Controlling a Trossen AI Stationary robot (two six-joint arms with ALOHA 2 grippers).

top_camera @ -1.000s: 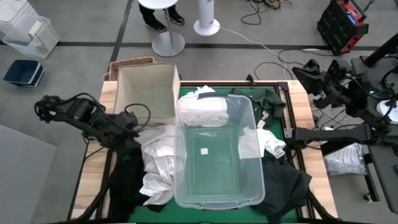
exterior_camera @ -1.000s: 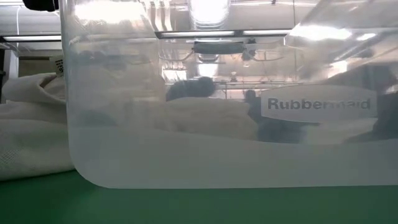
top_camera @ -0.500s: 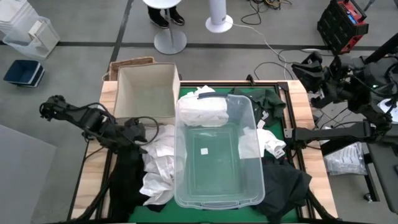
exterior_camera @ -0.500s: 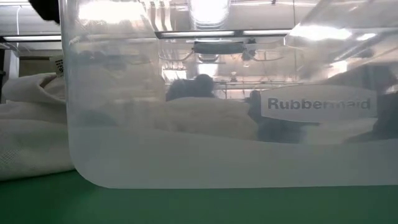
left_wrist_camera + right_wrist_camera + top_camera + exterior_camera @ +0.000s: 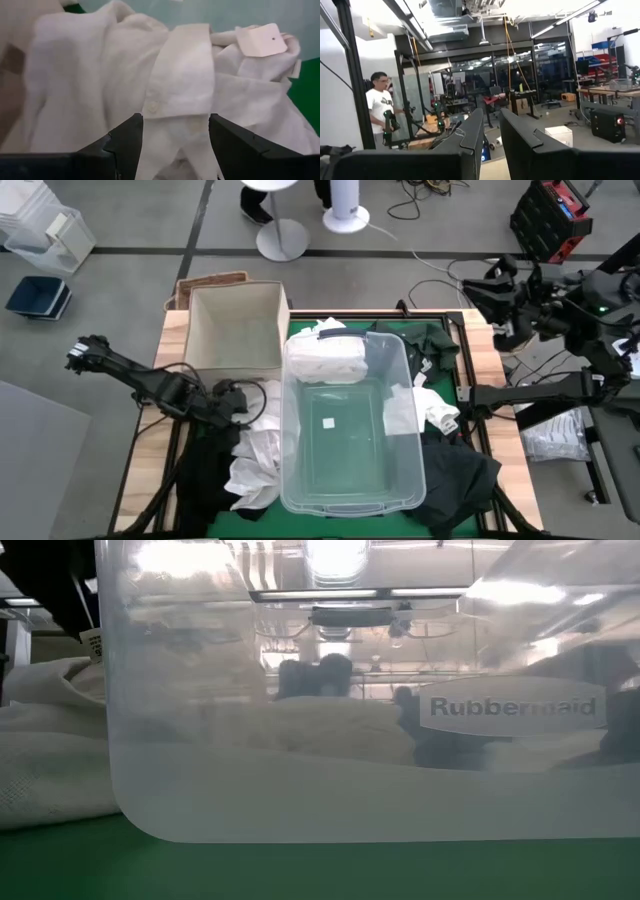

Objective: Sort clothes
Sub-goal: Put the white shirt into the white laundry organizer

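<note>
The clothes (image 5: 255, 450) are spread all around the clear plastic tub (image 5: 350, 490), our landmark at mid-table. A crumpled white shirt (image 5: 165, 85) lies heaped against the tub's left wall, a folded white garment (image 5: 325, 358) sits outside the tub at its far end, and dark garments (image 5: 465, 470) lie off the tub's right side and near corner. More dark cloth (image 5: 205, 470) lies left of the white heap.

The left gripper (image 5: 232, 402) is right at the white shirt, just left of the tub. In the left wrist view its fingers (image 5: 127, 137) stand spread apart, released, one on each side of the shirt's buttoned placket, nothing pinched between them. A white tag (image 5: 261, 39) shows on the shirt.

The right gripper (image 5: 480, 288) is lifted well away, beyond the tub's far right corner and past the table edge, pointing out into the room, its fingers (image 5: 472, 135) drawn close together around nothing. A person (image 5: 381, 107) stands out there.

A beige cardboard box (image 5: 235, 330) sits beside the tub's far left corner.
</note>
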